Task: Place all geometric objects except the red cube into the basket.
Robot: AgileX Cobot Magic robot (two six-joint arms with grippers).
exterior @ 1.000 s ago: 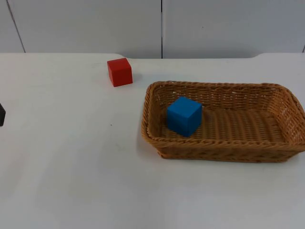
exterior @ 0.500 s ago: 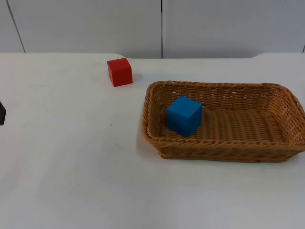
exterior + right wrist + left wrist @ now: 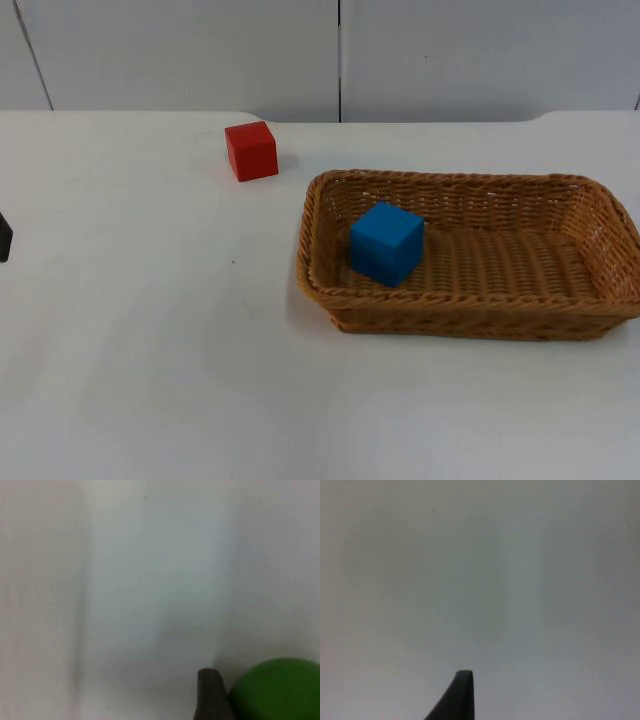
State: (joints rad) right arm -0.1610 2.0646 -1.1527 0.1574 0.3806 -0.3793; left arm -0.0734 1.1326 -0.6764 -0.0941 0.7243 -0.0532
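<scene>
Top view gives you the whole layout: the wicker basket (image 3: 470, 255) sits on the white table (image 3: 150, 350) toward 3 o'clock, and the blue cube (image 3: 386, 242) already lies inside it, at the basket's 9 o'clock end, close to the wall there. The red cube (image 3: 251, 151) stands on the table outside the basket, off at about 11 o'clock from it and clearly apart from the rim, near the grey partition wall (image 3: 200, 50).

At the table's 9 o'clock edge you can catch a small black piece of the left gripper (image 3: 4, 239); its wrist camera shows you one black fingertip (image 3: 462, 692) over bare table. You cannot tell from this whether its fingers are spread or pressed together.

Your right gripper's wrist camera shows a black fingertip (image 3: 210, 695) with a green rounded object (image 3: 277, 690) touching or just beside it. Whether the fingers are pinching it cannot be told.
</scene>
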